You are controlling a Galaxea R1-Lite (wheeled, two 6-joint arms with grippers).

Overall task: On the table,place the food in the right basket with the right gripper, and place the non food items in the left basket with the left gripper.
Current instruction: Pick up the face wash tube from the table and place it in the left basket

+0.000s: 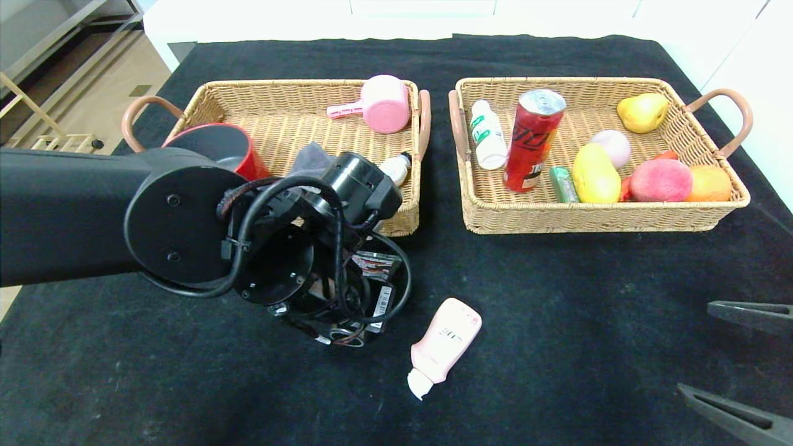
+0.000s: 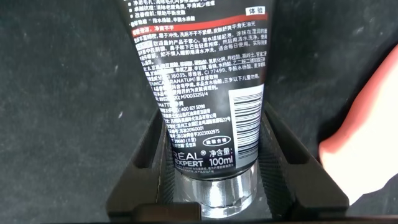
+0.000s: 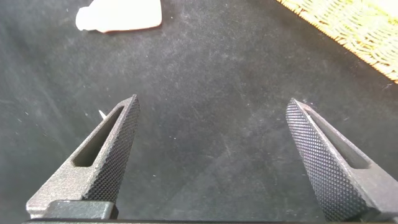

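Left gripper (image 2: 214, 146) is clenching the dark printed plastic tube with grey cap (image 2: 205, 93) near its stiffer cap end, low over the black-clothed table (image 1: 557, 310), soft body likely slippery; right gripper (image 3: 208, 165) is idling released, near right.

The left gripper (image 2: 211, 155) reaches over the table's middle, its fingers (image 2: 140, 168) clamped on something. The right gripper (image 3: 211, 155) hangs spread wide at the right edge.
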